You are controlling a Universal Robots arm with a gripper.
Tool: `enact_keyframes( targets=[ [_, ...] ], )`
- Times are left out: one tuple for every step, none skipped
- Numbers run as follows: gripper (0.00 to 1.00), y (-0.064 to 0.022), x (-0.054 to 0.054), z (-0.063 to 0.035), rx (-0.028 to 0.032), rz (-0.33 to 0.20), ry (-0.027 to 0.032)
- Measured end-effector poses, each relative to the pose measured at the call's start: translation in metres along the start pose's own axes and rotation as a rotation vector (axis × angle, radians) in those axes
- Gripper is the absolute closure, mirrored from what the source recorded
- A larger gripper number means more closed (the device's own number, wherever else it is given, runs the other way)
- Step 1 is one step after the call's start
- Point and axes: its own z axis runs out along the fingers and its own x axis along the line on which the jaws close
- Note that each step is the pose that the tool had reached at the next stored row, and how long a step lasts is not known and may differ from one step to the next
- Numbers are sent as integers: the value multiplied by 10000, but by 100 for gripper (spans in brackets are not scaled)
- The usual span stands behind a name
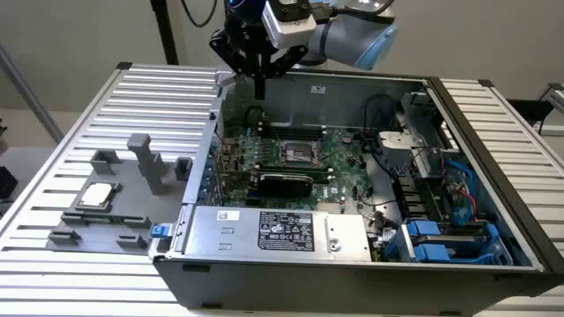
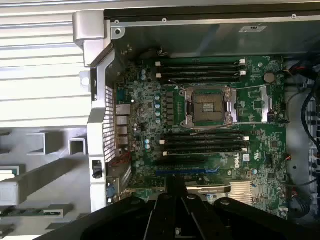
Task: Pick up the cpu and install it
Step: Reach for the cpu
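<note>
Silvery-white, the one cpu point(image 1: 97, 193) lies on the grey fixture point(image 1: 132, 208) outside the case, at 8 o'clock from the one gripper point(image 1: 260, 92) in the exterior view. The gripper hangs over the motherboard in the case, fingers pressed together, holding nothing. I judge the pick is not yet begun; it calls for fingers parted above the chip. One socket point(image 2: 209, 106) stands empty.

The socket point(image 1: 300, 153) is left uncovered from above, hemmed by memory sticks point(image 2: 200, 65) and the case walls point(image 1: 218, 119). Open room is found over the cpu point(image 1: 97, 193) on the table point(image 1: 150, 86); grey upright posts point(image 1: 145, 158) are set near it.
</note>
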Motion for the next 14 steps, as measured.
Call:
enact_keyframes(
  targets=[
    [89, 0, 0, 0, 0, 0, 0],
    [89, 0, 0, 0, -1, 0, 0],
    [89, 0, 0, 0, 0, 0, 0],
    [89, 0, 0, 0, 0, 0, 0],
    [89, 0, 0, 0, 0, 0, 0],
    [89, 0, 0, 0, 0, 0, 0],
    [89, 0, 0, 0, 0, 0, -1],
    [89, 0, 0, 0, 0, -1, 0],
    [89, 0, 0, 0, 0, 0, 0],
    [89, 0, 0, 0, 0, 0, 0],
    [89, 0, 0, 0, 0, 0, 0],
    [89, 0, 0, 0, 0, 0, 0],
    [89, -4, 0, 0, 0, 0, 0],
    [89, -20, 3, -3, 2, -1, 2]
  ],
)
